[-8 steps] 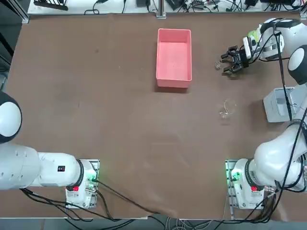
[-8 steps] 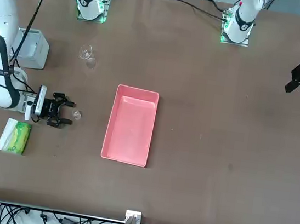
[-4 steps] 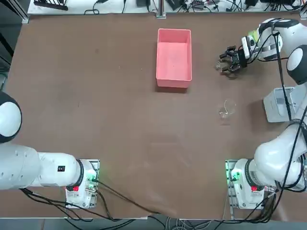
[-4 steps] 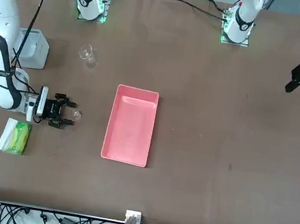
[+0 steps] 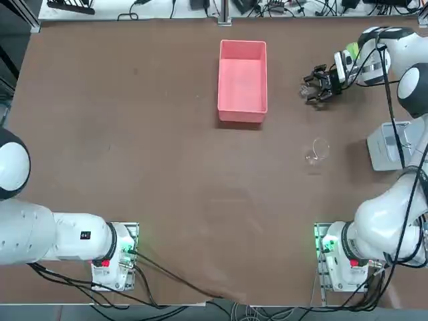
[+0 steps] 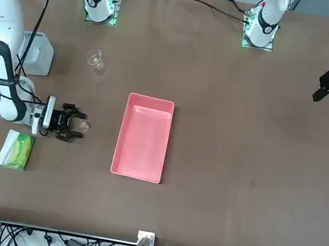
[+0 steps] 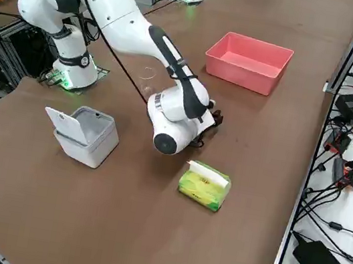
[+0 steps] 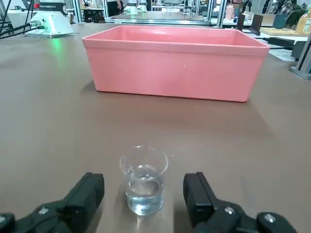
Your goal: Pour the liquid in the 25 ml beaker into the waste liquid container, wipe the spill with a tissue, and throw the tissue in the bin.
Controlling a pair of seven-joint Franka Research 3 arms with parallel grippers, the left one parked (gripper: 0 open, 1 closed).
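Note:
The 25 ml beaker is a tiny clear glass with a little liquid at its bottom. It stands upright on the table to the right of the waste liquid container, a pink tray. My right gripper is open and low over the table. Its black fingers flank the beaker without touching it. In the front view the gripper reaches the beaker from the side away from the tray. The pale grey bin stands open near the table's right edge. No crumpled tissue shows.
A larger clear beaker stands between the small one and my base. A yellow-green tissue pack with a white sheet sticking out lies beside my wrist toward the far edge. The pink tray's wall rises straight beyond the beaker.
My right gripper has slid a short way toward the pink tray, so its open fingers now sit on either side of the small beaker. The beaker has not moved.

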